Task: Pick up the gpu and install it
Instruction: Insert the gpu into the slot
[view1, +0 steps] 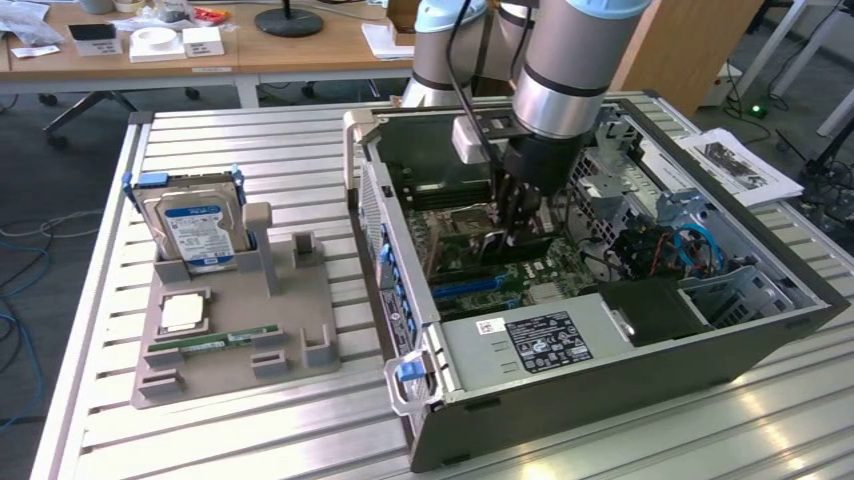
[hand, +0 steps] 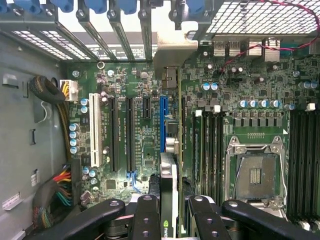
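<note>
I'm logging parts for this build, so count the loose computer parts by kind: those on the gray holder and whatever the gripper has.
Hard drive: 1
CPU: 1
RAM stick: 1
GPU: 1, clamped in the gripper over the motherboard
Total: 4

Claw (view1: 522, 226) holding gpu (view1: 513, 250), inside open case (view1: 694, 352)

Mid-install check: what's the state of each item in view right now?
gpu: clamped edge-on between the fingers, over the motherboard slots.
gripper: shut on the gpu.
computer case: side open.
CPU socket: empty.
hard drive: upright on the tray.
RAM stick: lying on the tray.
</note>
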